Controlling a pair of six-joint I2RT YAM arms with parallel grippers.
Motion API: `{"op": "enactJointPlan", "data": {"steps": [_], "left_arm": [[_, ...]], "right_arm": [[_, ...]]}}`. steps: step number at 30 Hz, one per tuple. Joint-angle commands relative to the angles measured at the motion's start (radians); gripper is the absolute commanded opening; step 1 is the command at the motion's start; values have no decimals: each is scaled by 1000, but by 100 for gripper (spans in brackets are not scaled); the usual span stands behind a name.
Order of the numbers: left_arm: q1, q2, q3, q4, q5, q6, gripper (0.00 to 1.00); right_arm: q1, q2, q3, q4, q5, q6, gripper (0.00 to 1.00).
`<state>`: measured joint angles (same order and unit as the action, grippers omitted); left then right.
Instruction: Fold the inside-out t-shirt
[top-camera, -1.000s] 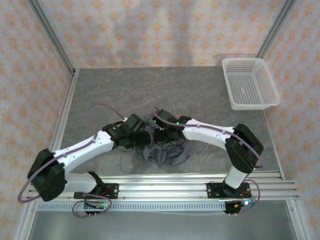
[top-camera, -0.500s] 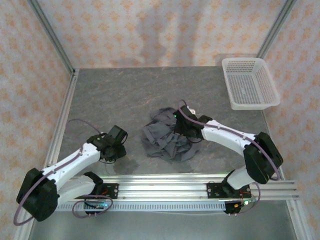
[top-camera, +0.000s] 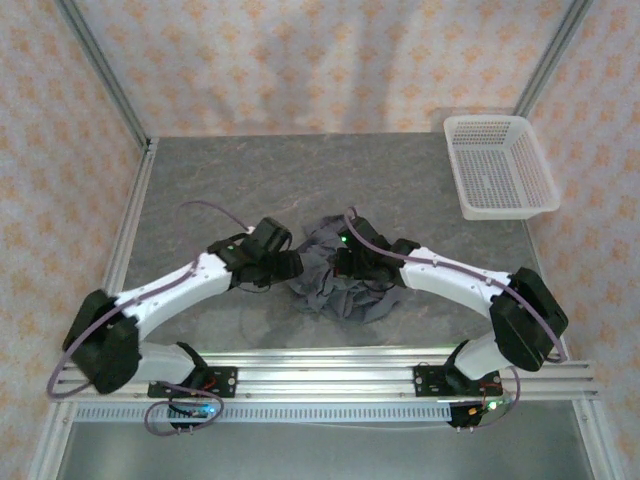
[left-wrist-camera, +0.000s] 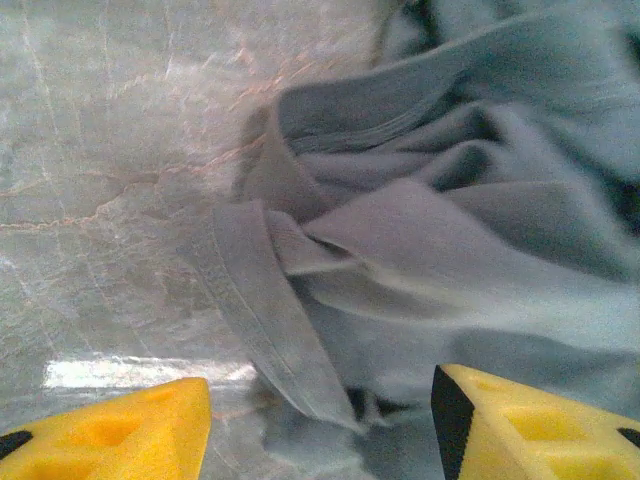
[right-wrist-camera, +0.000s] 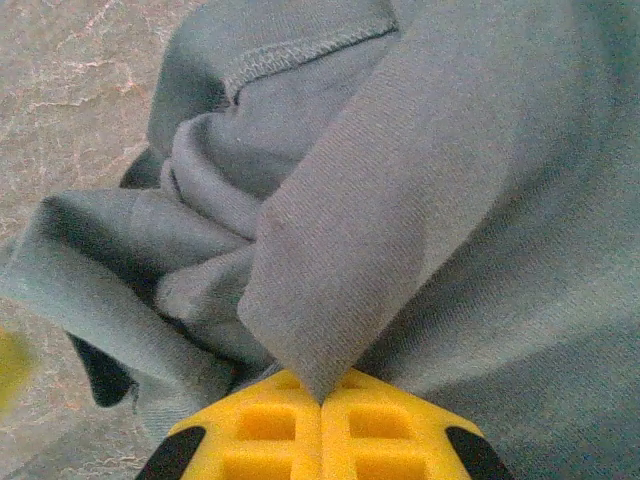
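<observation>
Both grippers again meet on the crumpled t-shirt (top-camera: 330, 297): left gripper (left-wrist-camera: 320, 425), back at its 9 o'clock edge, gapes empty over a hem; right gripper (right-wrist-camera: 322, 398) pinches a fold, ready for spreading.

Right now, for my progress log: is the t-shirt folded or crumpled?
Crumpled. The t-shirt lies in a bunched heap, irregular creases everywhere; the right end effector pinches one ridge.

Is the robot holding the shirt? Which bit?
Yes. The right gripper is shut on a bunched fold of the t-shirt. The left gripper is open over its hem, holding nothing.
</observation>
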<state>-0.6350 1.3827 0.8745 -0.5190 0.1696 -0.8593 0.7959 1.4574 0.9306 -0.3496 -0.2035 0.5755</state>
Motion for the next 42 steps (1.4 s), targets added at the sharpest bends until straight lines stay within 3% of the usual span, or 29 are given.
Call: {"op": "enactJointPlan", "data": {"steps": [1, 6, 10, 16, 24, 25, 27, 28, 32, 36, 39, 42], "left_arm": [[0, 74, 16, 75, 11, 25, 60], [1, 134, -1, 79, -19, -4, 52], [18, 127, -74, 33, -59, -44, 30], [65, 59, -164, 41, -36, -56, 1], [74, -93, 14, -101, -78, 11, 0], [73, -116, 33, -100, -76, 21, 0], [71, -169, 72, -81, -58, 57, 0], [69, -186, 88, -69, -47, 77, 0], [66, -230, 159, 4, 21, 159, 0], [66, -238, 229, 65, 74, 173, 0], [64, -223, 286, 82, 100, 133, 0], [64, -224, 303, 115, 93, 50, 0]], "right_arm": [[6, -11, 37, 12, 0, -3, 0], [6, -34, 34, -8, 22, 0, 0], [-10, -58, 33, -54, 113, 68, 0], [-60, -84, -18, -69, 145, 108, 0], [-40, -133, -40, -84, 112, 20, 0], [-28, -154, -30, -77, 106, -19, 2], [12, -206, -3, -60, 101, -124, 25], [30, -228, 9, -52, 106, -174, 31], [91, -305, 31, 53, 7, -383, 39], [122, -317, -5, 232, -117, -488, 57], [160, -314, -52, 402, -48, -518, 76], [213, -288, -88, 545, 97, -550, 76]]}}
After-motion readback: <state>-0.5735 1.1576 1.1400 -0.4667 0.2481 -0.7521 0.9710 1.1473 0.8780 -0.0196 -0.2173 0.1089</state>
